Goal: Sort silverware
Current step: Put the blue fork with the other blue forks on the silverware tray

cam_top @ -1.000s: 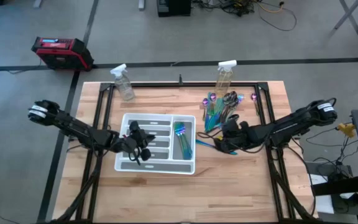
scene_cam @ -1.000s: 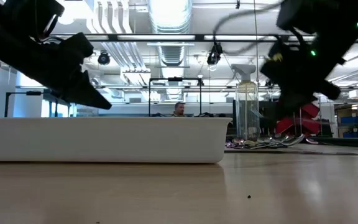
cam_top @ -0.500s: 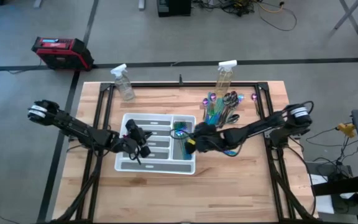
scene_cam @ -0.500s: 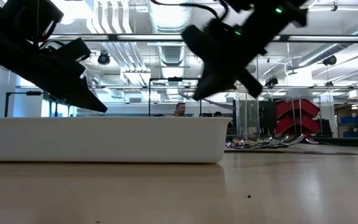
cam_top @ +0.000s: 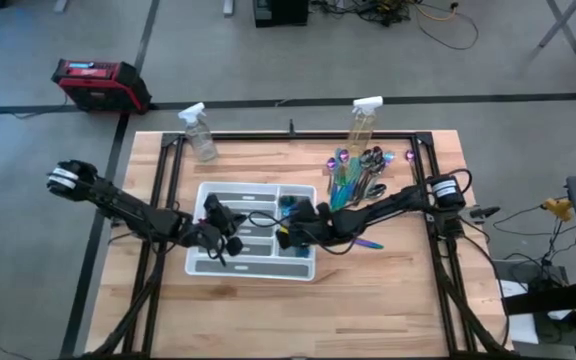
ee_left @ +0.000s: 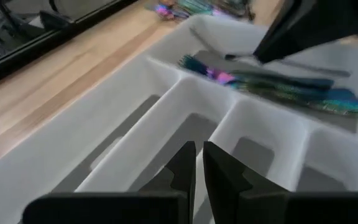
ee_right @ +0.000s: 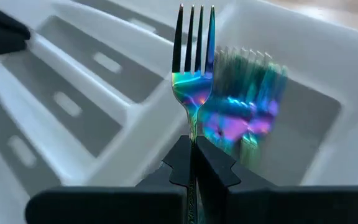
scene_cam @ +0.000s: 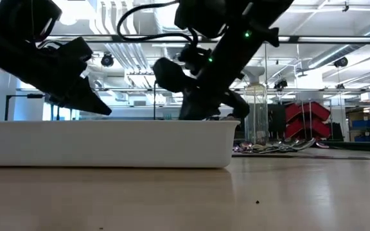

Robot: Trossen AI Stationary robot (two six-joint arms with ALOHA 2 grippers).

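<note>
We see the right gripper [ee_right: 192,163] pinching a shiny fork [ee_right: 193,74] by its handle, with the prongs sticking out past the dark fingers. From above, this gripper [cam_top: 290,232] is over the long side slot of the white tray [cam_top: 251,268]. More rainbow-colored forks [ee_right: 244,109] already lie in that slot, but they look blurry, so we cannot count them. In the left wrist view they show as a bunch of utensils [ee_left: 272,90] in the far slot, with part of the right arm cutting across above them.

The left gripper [ee_left: 197,168] hangs over the short slots of the tray, and its fingers are pressed nearly together with nothing between them. From above it [cam_top: 218,230] is a dark shape over the tray's left half, and we cannot make out its fingers there.

The rest of the silverware [cam_top: 356,172] lies in a pile on the table [cam_top: 398,300] near the tall spray bottle [cam_top: 361,122]. A smaller spray bottle [cam_top: 198,132] stands at the back left. One loose utensil [cam_top: 366,242] lies on the wood beside the tray, partly under the right arm.

In the low view the tray wall [scene_cam: 108,144] hides everything inside the tray
</note>
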